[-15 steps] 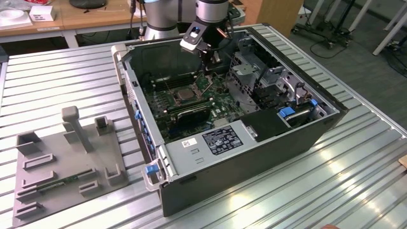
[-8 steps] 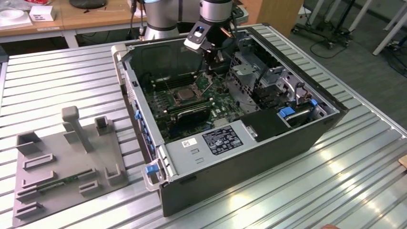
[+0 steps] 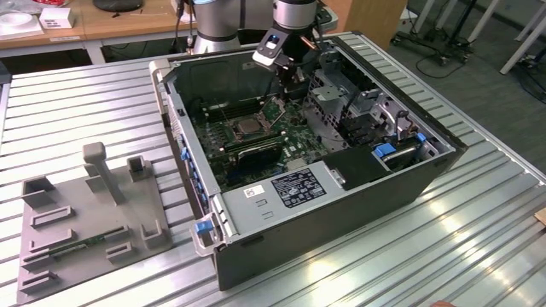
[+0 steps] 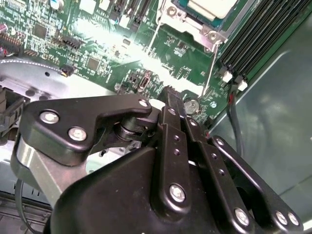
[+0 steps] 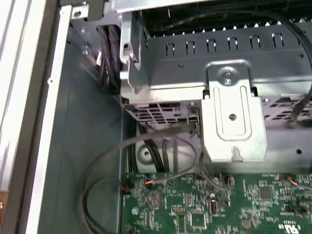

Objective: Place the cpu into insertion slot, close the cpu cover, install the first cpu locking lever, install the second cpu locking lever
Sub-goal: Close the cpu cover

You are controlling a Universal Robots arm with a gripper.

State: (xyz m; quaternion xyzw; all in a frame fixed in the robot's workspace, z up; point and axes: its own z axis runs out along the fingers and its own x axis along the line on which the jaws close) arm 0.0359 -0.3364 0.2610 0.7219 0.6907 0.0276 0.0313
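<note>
The insertion slot [image 3: 245,126] is a dark square with a silvery rim on the green board inside the open computer case [image 3: 358,192]. In the second wrist view the pale cpu [image 4: 214,6] lies in it, and the silvery cpu cover [image 4: 192,27] stands open beside it. Two thin metal locking levers [image 4: 212,63] run from the socket's corners across the board. My gripper [image 3: 286,86] hangs inside the case beyond the socket, near the case's far wall. Its black fingers [image 4: 168,97] are shut together with nothing between them, just above the board beside a coin battery [image 4: 191,105].
Long black memory slots [image 3: 256,148] lie beside the socket. A metal drive cage [image 5: 234,112] and loose cables [image 5: 146,141] crowd the case's far end. A grey fixture plate [image 3: 85,217] with holders stands on the slatted table at the exterior view's left.
</note>
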